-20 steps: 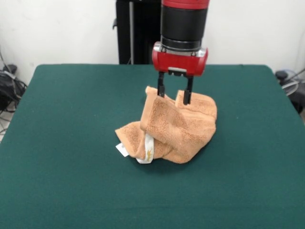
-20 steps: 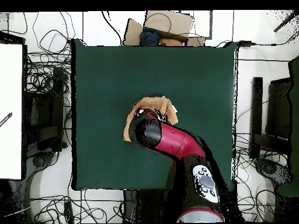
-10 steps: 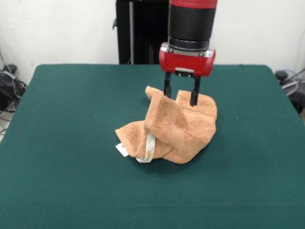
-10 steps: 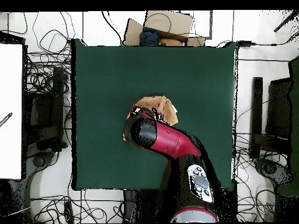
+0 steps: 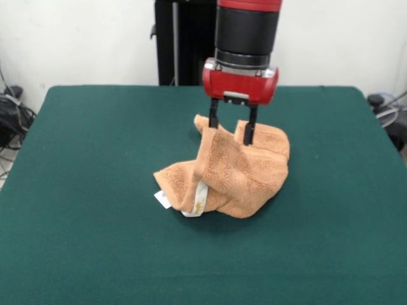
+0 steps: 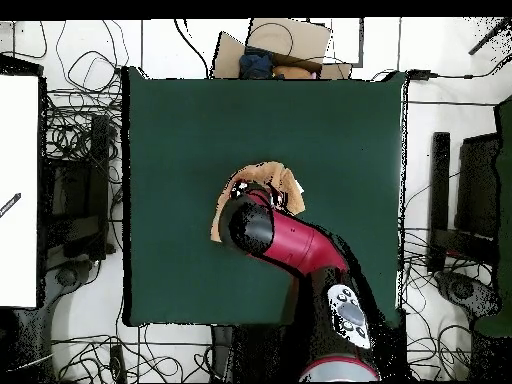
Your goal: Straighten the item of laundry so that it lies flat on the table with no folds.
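The item of laundry [image 5: 238, 171], an orange-tan towel, lies crumpled in a heap near the middle of the green table [image 5: 95, 146]. A raised fold stands up at its back left, and white tags [image 5: 164, 199] stick out at its front left. My gripper [image 5: 232, 129] hangs over the back of the heap, open. Its right finger touches the raised fold and its left finger rests against the towel's far part. In the overhead view the red arm [image 6: 290, 245] covers the gripper and much of the towel [image 6: 270, 180].
Green felt surrounds the towel on all sides of the table [image 6: 180, 120]. Cables, dark equipment and a cardboard box [image 6: 275, 45] lie off the table's edges.
In the front view the gripper shifted right and slightly down, then came back left and down to the raised fold. The fold now leans a little closer to the right finger.
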`<state>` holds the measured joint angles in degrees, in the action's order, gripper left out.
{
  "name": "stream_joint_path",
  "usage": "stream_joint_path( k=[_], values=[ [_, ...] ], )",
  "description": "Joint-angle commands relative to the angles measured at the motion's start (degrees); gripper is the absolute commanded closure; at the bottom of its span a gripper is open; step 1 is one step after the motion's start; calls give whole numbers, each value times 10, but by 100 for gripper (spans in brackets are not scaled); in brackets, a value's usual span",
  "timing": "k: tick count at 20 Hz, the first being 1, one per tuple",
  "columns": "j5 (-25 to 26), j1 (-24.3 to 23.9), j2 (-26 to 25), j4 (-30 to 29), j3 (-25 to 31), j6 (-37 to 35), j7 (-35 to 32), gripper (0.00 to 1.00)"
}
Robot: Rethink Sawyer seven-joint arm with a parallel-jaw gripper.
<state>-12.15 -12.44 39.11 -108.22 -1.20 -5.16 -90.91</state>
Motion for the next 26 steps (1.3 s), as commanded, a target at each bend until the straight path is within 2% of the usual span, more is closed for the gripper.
stream_joint_path(
  k=[1,13,26],
  values=[
    [-7,-17,-31,-61,29,44,-151,0],
    [-8,-18,-36,-47,29,31,-128,0],
    [-12,8,-35,-20,0,-8,-112,0]
  ],
)
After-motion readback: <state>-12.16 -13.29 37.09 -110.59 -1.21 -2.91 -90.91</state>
